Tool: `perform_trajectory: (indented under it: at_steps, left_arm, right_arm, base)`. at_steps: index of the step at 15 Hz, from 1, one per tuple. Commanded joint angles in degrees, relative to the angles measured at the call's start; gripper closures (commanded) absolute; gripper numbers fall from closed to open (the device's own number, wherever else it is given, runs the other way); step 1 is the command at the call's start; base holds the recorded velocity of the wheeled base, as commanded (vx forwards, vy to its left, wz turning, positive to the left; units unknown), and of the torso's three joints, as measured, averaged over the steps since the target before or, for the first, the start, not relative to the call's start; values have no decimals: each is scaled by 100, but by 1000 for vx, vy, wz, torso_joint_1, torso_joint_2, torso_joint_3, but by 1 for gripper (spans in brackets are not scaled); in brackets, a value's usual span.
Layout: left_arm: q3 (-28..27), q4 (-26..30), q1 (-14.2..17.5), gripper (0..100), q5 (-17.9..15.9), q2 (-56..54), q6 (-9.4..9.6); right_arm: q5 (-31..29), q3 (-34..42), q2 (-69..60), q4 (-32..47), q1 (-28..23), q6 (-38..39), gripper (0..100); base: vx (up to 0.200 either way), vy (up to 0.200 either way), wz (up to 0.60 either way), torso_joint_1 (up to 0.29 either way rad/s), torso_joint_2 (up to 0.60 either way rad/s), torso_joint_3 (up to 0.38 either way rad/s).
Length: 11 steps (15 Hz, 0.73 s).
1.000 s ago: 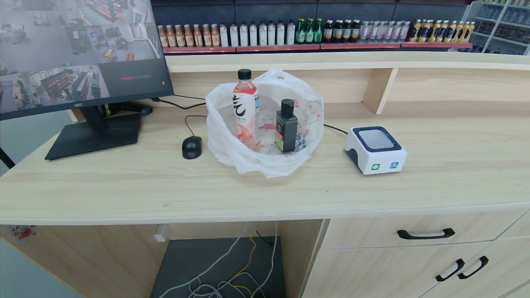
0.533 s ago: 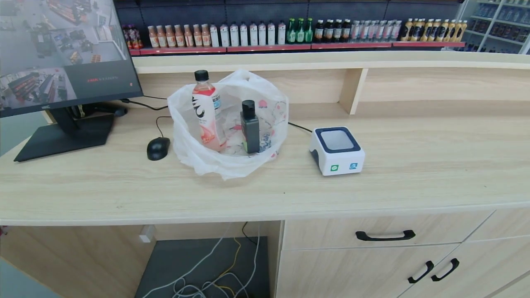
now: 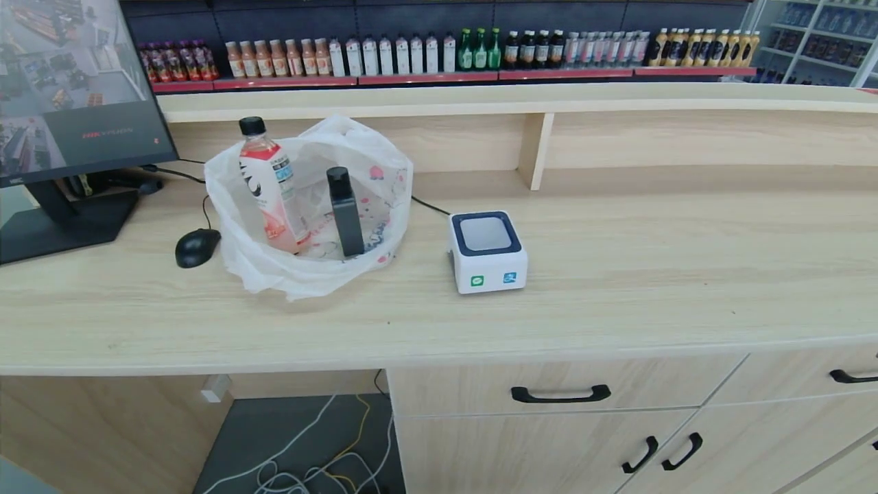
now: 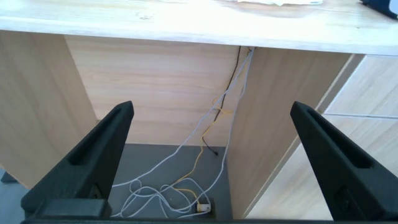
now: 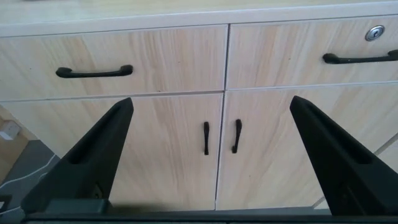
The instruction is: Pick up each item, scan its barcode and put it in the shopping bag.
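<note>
- The whole head view is swinging toward the robot's right. The shopping bag (image 3: 295, 278), the barcode scanner (image 3: 487, 254) and the monitor (image 3: 68, 89) are all sitting further left in it than a second ago. They are keeping their spacing, so the camera is turning and nothing is being moved.
- The bag is standing open on the surface (image 3: 651, 274), toward its left rear. A pink drink bottle (image 3: 269, 185) is leaning and a dark bottle (image 3: 345, 213) is standing upright inside it. The scanner is sitting just beside the bag, toward the middle.
- The left tool (image 4: 211, 109) is hanging just in front of the front edge with fingers spread wide, holding nothing and facing loose cables (image 4: 186, 186).
- The right tool (image 5: 211, 102) is likewise spread and holding nothing, facing the drawers (image 5: 143, 62).
- Judging by this, both items are already bagged. The robot is probably looking along the surface for more, or finishing.
</note>
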State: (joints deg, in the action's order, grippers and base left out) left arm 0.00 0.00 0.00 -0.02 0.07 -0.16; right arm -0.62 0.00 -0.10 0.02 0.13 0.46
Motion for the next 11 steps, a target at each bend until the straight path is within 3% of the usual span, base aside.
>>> perform_trajectory:
  at_steps: [1,11]
  left_arm:
    - [0,0,0,0,2,-7,-2]
    - [0,0,-9,0,2,1,25]
  right_arm:
    - [1,0,10,-2,4,-2,0]
    - [1,0,10,-2,4,59,0]
  base:
    - [0,0,0,0,0,0]
    - [0,0,0,0,0,0]
